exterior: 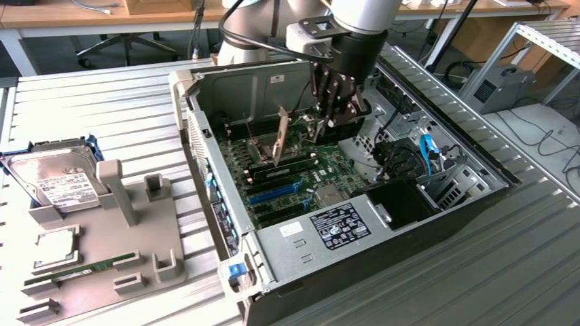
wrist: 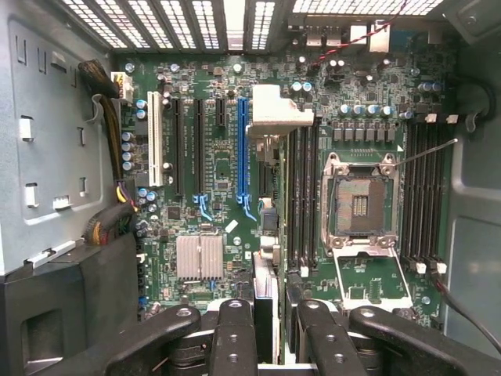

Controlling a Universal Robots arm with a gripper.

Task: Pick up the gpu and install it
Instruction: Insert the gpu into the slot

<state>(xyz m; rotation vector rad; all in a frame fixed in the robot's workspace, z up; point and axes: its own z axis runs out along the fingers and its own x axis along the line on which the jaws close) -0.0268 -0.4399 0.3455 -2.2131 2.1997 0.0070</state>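
— Black ribbed fingers of the gripper are being seen closest in the wrist view. Is anything being gripped?

— Yes. The gpu, a flat dark expansion card with a silver metal end bracket, is being clamped edge-on between the half-closed fingers. It is being held inside the open grey metal computer case, above the green motherboard.

— Where is the card being held relative to the slots?

— Just beside the long blue expansion slot, on the side of the black memory slots and not squarely over it. Whether the card's edge is touching the board cannot be told.

— So what is being asked of this step?

— By judgement, the card's edge is to be lined up along the full length of the blue slot, with the silver bracket towards the vented rear wall of the case. The card is best kept upright; a tilt could jam one end first. Pressure is best applied straight and evenly, and the open silver processor socket nearby is best avoided.
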